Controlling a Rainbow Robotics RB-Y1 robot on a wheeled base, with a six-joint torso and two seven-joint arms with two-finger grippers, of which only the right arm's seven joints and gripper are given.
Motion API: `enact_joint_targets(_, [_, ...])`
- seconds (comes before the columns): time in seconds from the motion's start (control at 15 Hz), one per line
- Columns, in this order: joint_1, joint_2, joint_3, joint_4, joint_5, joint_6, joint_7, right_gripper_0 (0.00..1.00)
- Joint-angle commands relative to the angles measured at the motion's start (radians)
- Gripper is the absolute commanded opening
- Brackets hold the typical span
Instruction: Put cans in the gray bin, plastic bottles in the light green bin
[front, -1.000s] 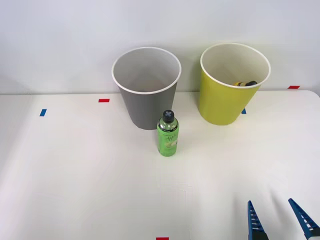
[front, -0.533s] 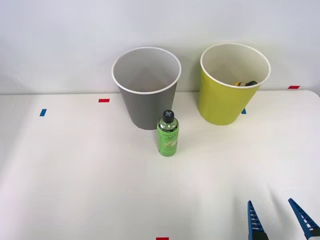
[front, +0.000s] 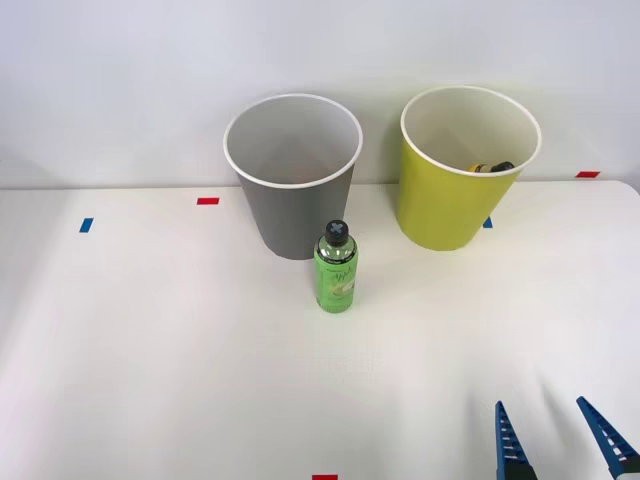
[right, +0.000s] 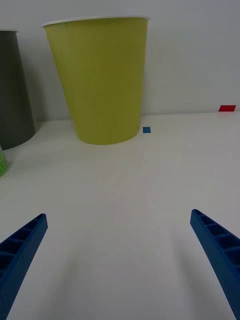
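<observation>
The gray bin (front: 292, 175) stands upright at the back of the white table, and the light green bin (front: 462, 170) stands to its right. Over the green bin's rim peeks a yellow-labelled plastic bottle (front: 490, 167) with a black cap. A green plastic bottle (front: 336, 269) with a black cap stands upright just in front of the gray bin. My right gripper (front: 558, 440) is open at the table's front right, far from the bottle, with nothing between its fingers. In the wrist view the light green bin (right: 100, 80) stands ahead, the gray bin (right: 14, 90) and the green bottle's edge (right: 2, 161) beside it. No cans are in view.
Red tape marks (front: 208, 201) and blue tape marks (front: 86, 225) lie on the table (front: 160, 350). A white wall rises right behind the bins. The tabletop between the gripper and the bottle is bare.
</observation>
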Motion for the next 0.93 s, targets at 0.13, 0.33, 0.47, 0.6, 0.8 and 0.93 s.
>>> enact_joint_targets(0.13, [0.0, 0.0, 0.0, 0.0, 0.0, 0.0, 0.0, 1.0])
enact_joint_targets(0.33, [0.003, 0.005, 0.014, 0.048, -0.003, 0.011, 0.002, 1.0])
enact_joint_targets(0.47, [0.005, -0.009, 0.071, 0.054, -0.143, -0.021, 0.011, 1.0])
enact_joint_targets(0.6, [0.014, -0.048, 0.135, 0.028, -0.202, -0.028, 0.034, 1.0])
enact_joint_targets(0.8, [-0.025, -0.132, 0.189, 0.015, -0.206, -0.051, 0.229, 1.0])
enact_joint_targets(0.93, [-0.066, -0.189, 0.252, 0.015, -0.301, -0.049, 0.353, 1.0])
